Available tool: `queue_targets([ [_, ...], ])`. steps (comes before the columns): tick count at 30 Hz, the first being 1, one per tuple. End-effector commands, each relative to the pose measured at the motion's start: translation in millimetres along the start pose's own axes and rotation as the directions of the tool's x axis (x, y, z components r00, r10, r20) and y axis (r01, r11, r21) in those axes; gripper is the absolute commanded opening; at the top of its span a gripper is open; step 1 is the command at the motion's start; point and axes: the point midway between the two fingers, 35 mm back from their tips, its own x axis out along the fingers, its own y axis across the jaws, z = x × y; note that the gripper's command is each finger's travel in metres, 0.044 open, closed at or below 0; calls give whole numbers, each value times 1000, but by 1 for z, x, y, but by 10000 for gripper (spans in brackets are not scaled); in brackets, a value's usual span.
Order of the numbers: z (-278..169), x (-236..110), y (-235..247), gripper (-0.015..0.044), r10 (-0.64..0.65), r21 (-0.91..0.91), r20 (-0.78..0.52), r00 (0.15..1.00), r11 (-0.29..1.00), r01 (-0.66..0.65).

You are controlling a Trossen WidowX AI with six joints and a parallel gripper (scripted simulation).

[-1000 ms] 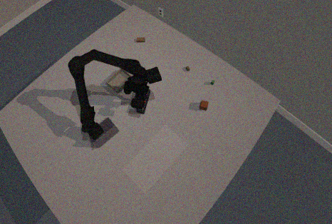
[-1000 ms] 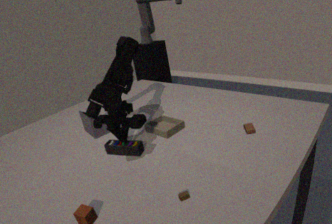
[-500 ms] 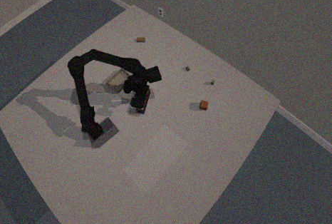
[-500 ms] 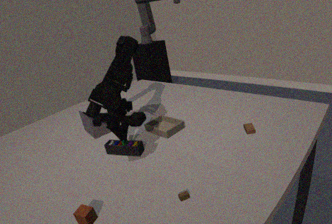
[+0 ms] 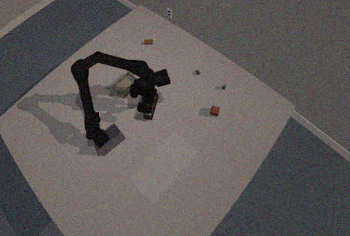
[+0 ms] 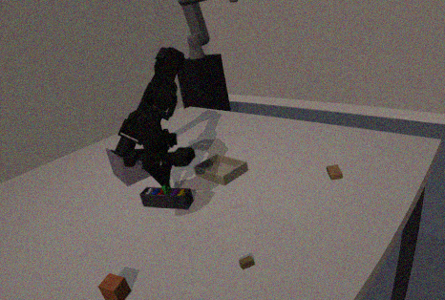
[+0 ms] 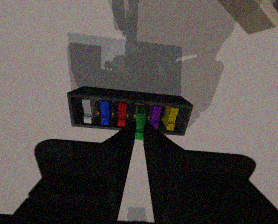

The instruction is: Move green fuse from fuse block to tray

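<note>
The green fuse (image 6: 165, 189) (image 7: 140, 123) stands upright between the tips of my gripper (image 7: 139, 125), which is shut on it. It stands higher than its neighbours, with a dark gap behind it in the row; whether its lower end is clear of the black fuse block (image 5: 149, 117) (image 6: 167, 202) (image 7: 125, 95) is hard to tell. White (image 7: 87, 111), blue (image 7: 105, 113), red (image 7: 122, 114), purple (image 7: 156, 116) and yellow (image 7: 171, 119) fuses sit in the block. The tray (image 5: 121, 92) (image 6: 210, 176) is a shallow tan box beside the block, empty as far as shows.
An orange block (image 5: 215, 110) (image 6: 115, 287), a small brown block (image 5: 197, 72) (image 6: 246, 262), a flat orange-brown piece (image 5: 148, 41) (image 6: 334, 172) and a small green block (image 5: 224, 86) lie farther off. A grey arm (image 6: 194, 19) stands behind the table.
</note>
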Motion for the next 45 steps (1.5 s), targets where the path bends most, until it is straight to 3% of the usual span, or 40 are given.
queue_targets([
  [1, 0, -3, 1, 0, 5, -5, -2, 1000, 1000, -5],
  [45, 9, -37, -7, 0, 7, -2, -4, 1000, 1000, -7],
])
